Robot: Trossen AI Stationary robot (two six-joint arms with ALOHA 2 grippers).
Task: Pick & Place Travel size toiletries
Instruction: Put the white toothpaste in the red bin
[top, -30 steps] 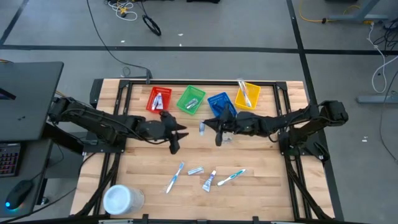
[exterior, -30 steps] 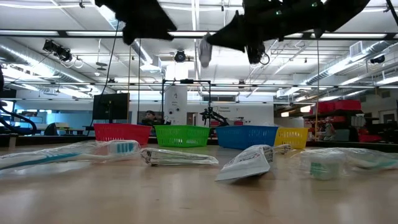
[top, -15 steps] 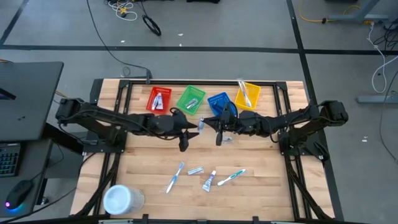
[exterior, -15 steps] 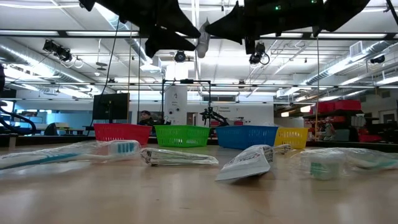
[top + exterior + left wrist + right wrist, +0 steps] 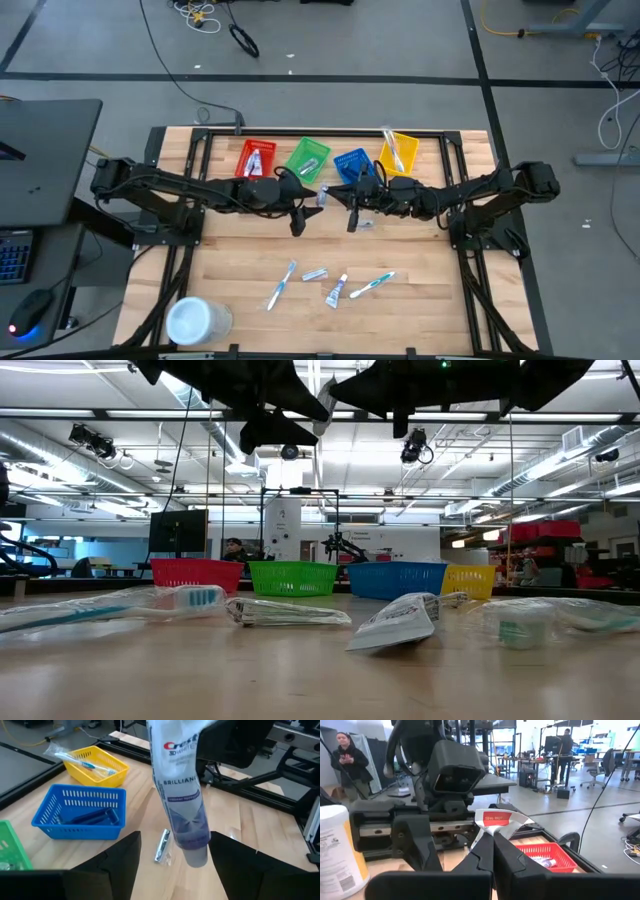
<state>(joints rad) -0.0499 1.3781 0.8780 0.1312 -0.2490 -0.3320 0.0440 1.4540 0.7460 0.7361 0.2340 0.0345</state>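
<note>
Wooden slats make up the table (image 5: pixel 240 255), and along its far edge sit four baskets; take the blue basket (image 5: pixel 351 165) as the landmark. Just in front of it and toward the green basket (image 5: pixel 306 159), both arms meet in mid-air over a handover. The right gripper (image 5: pixel 331 197) pinches the crimped tail of a toothpaste tube (image 5: pixel 177 795), fingers clamped tight on it, so the capped end hangs free and points toward the other arm. The left gripper (image 5: pixel 303 199) faces it with fingers (image 5: pixel 112 865) spread wide either side of the tube's cap end, not touching it as far as I can see; probably it waits to take the tube because the red basket (image 5: pixel 255 158) and the green one lie on its side. Below, on the wood just in front of the blue basket, lies a small wrapped item (image 5: pixel 162 845). More toiletries (image 5: pixel 330 284) lie well nearer the front edge, beside a white tub (image 5: pixel 192 320).
</note>
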